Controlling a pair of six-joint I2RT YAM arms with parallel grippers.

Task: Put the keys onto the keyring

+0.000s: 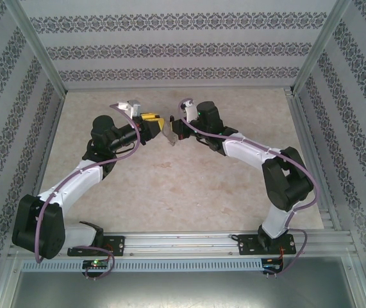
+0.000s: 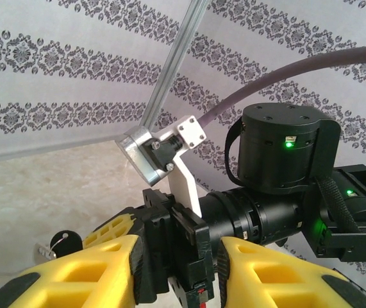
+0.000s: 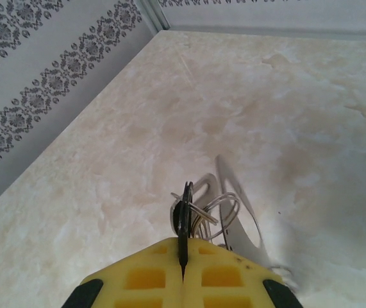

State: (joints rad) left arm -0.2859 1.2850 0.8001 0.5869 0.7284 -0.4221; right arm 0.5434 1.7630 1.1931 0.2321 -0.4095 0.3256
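Two grippers meet nose to nose above the far half of the table, about midway between its left and right edges.

Of the pair, the right gripper has its yellow fingers pressed fully together. They pinch the key by its flat black head, seen here edge-on as a thin dark blade rising from the seam between the pads. In the left wrist view the same head reads as a small black disc, with a short bright metal shank pointing away from the fingers.

The keyring is a flat grey metal loop, elongated and far larger than the key. It stands tilted just beyond the right fingertips, and its lower end is blurred. Fine wire rings lie between key and keyring and overlap both. Whether they are threaded through either cannot be told.

The left gripper has its yellow fingers partly apart. The black body of the right arm shows through the gap. Whether the pads touch anything cannot be told.
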